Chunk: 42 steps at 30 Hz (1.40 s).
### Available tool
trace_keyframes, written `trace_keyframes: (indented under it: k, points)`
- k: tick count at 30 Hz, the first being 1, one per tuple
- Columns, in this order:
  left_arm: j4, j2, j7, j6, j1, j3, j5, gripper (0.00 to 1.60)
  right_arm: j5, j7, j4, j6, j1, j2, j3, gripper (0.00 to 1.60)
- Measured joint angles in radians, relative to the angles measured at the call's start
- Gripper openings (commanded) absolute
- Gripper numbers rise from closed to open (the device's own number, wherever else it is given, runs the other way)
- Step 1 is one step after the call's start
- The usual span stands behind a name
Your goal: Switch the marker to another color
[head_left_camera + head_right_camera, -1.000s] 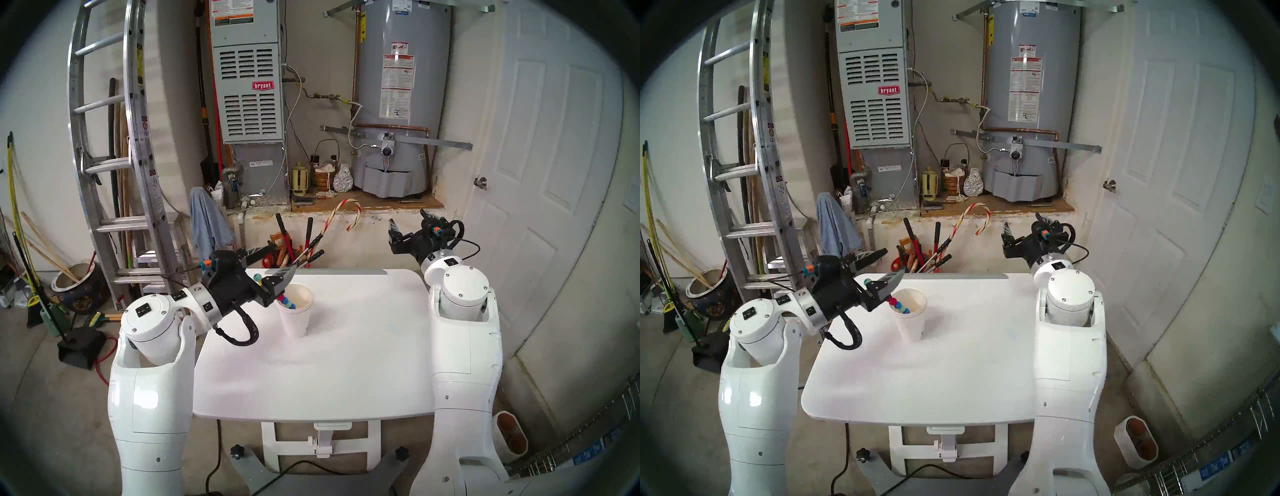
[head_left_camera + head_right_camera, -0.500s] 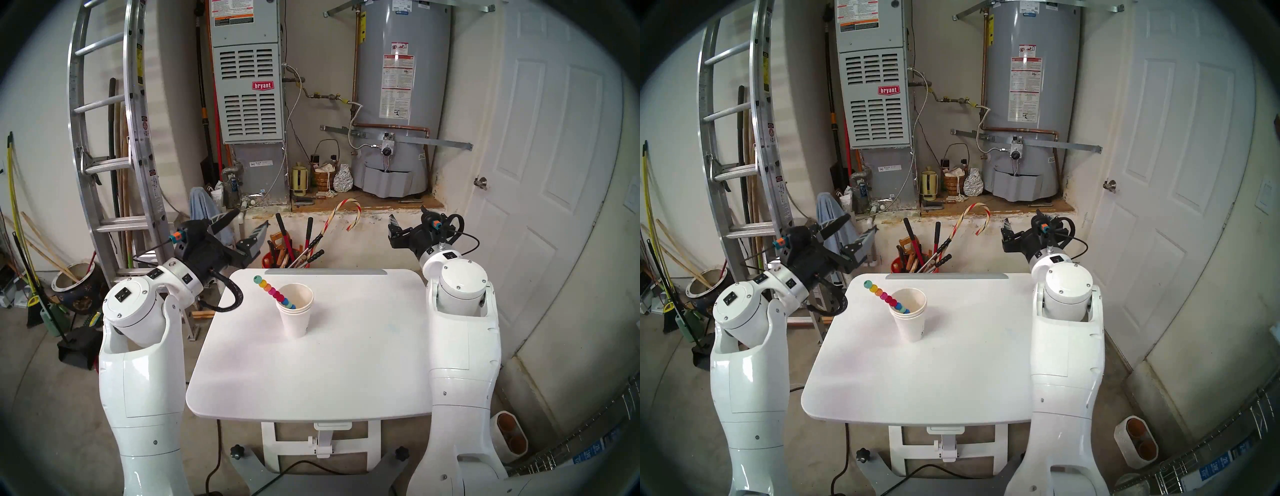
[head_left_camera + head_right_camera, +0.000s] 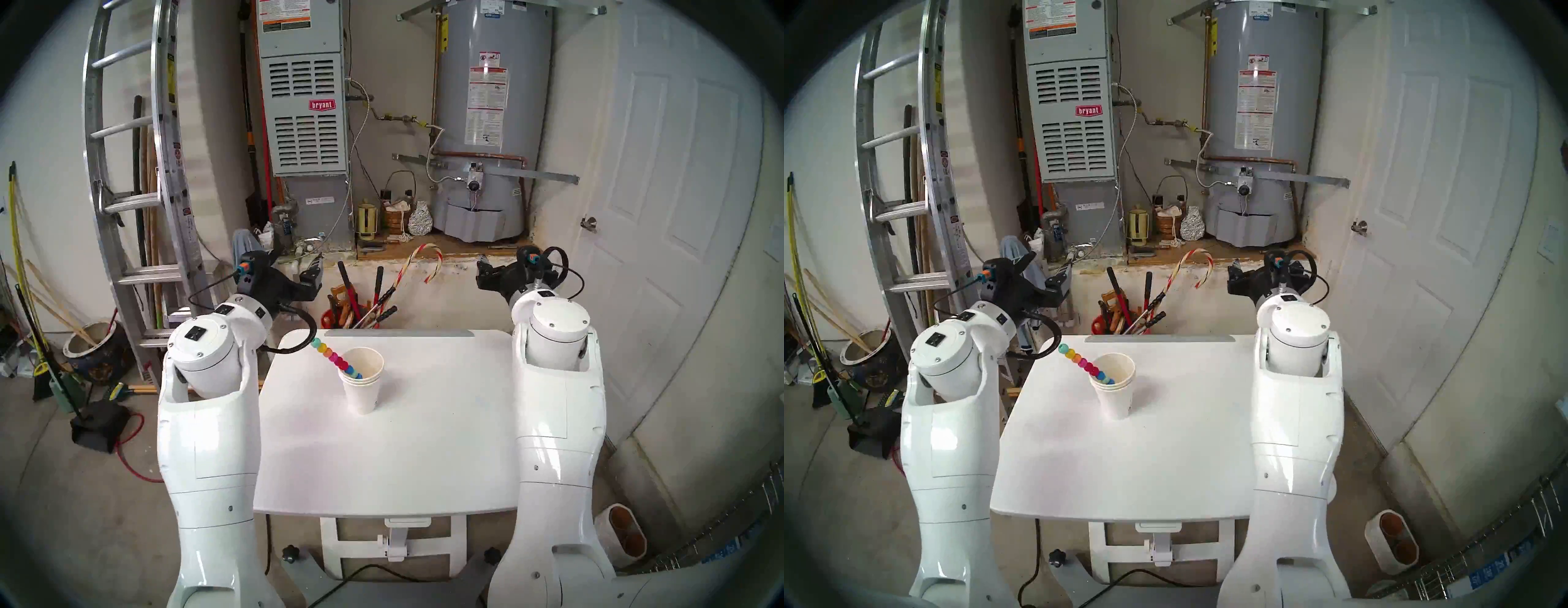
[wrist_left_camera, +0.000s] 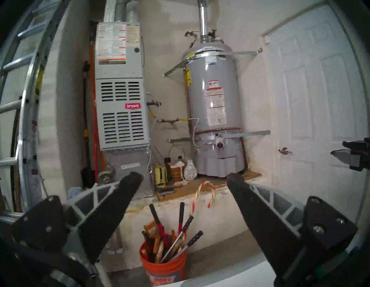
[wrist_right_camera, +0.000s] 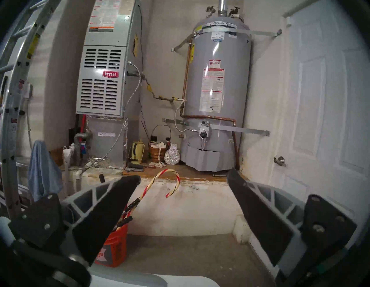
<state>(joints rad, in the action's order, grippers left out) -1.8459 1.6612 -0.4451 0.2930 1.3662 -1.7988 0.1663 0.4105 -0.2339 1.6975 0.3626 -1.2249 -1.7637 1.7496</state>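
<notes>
The marker (image 3: 335,359) (image 3: 1086,366), a slim stick of coloured beads, stands in a stack of white paper cups (image 3: 363,388) (image 3: 1118,392) on the white table (image 3: 424,450) and leans up to the left. Nothing holds it. My left gripper (image 3: 297,263) (image 3: 1047,268) (image 4: 184,177) hovers open and empty beyond the table's far left corner, well above the marker. My right gripper (image 3: 483,271) (image 3: 1236,271) (image 5: 183,177) hovers open and empty past the far right corner. Both wrist views look at the back wall; neither shows the marker.
An orange bucket (image 4: 163,266) (image 3: 339,316) of long-handled tools with a red-and-white candy cane (image 3: 424,263) stands just behind the table. A ladder (image 3: 127,191) leans at the left. A furnace, a water heater and a white door (image 3: 657,212) fill the back.
My left gripper has drawn away from the marker at the cups, rising and going back to the left off the table with its jaws wider. The marker stays leaning in the cups. The right arm rose slightly.
</notes>
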Motion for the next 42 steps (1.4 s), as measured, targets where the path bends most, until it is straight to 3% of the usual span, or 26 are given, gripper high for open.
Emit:
trace_keyframes:
  k: [11,15,42]
  points:
    - [0.009,0.035,0.195,0.013,-0.038,0.015,0.063,1.60,-0.006,0.085,0.025,0.075,0.000,-0.001,-0.023,1.60]
    - [0.007,0.038,0.222,0.012,-0.038,0.021,0.063,1.60,-0.009,0.102,0.026,0.087,-0.001,-0.001,-0.025,1.60]
    - [0.002,0.031,0.195,0.008,-0.031,0.031,0.048,1.60,-0.013,0.089,0.027,0.079,-0.003,0.021,-0.033,1.60]
